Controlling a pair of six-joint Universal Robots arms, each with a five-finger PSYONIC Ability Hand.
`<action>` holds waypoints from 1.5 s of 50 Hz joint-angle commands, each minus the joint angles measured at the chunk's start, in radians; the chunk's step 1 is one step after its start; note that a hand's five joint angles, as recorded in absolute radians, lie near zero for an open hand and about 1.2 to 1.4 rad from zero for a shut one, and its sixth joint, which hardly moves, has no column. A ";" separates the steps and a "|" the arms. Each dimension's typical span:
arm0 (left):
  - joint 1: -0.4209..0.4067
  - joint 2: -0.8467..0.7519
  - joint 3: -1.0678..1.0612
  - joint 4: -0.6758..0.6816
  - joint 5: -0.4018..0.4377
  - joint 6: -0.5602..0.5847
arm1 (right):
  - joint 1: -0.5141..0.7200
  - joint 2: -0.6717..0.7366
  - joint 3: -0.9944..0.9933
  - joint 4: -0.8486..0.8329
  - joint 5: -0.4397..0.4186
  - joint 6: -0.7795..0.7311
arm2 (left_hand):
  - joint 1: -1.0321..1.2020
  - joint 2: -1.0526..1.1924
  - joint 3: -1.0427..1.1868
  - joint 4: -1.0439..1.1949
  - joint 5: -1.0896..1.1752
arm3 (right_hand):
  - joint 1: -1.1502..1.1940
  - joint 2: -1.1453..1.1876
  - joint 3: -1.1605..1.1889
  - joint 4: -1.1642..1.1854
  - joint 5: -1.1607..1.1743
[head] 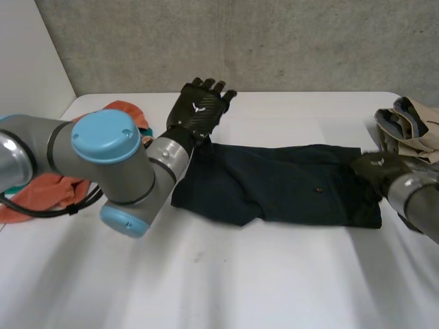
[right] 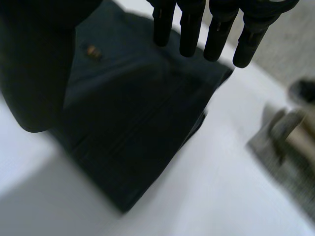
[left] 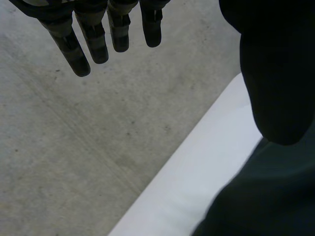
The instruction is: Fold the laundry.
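Dark garment [head: 274, 181] lies flat across the middle of the white tabletop [head: 240, 281], long side running left to right. One small button [head: 318, 190] shows on its right half.

We see the left hand [head: 199, 110] raised over the garment's far left corner, back of the hand toward the head camera. Its fingers are straight and spread, with nothing in them. Left wrist view agrees: fingers [left: 78, 54] straight, thumb [left: 275, 73] well apart from them, concrete wall [left: 74, 147] beyond the tabletop edge.

Right hand [head: 376, 170] sits at the garment's right end. Its wrist view has the fingers [right: 189, 29] straight over the dark fabric, thumb off to the side, nothing pinched. We cannot tell whether the palm touches the fabric.

Orange cloth [head: 41, 195] lies crumpled at the left side of the tabletop, partly behind the left arm [head: 103, 164]. Pile of beige and grey clothes [head: 408, 130] sits at the right edge, just beyond the right hand.
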 commanded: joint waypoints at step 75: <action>-0.098 -0.098 0.097 -0.317 -0.162 -0.290 | 0.183 0.172 -0.231 -0.066 -0.153 0.369 | -0.010 -0.016 -0.025 -0.014 -0.034 | -0.135 -0.137 -0.139 -0.142 -0.151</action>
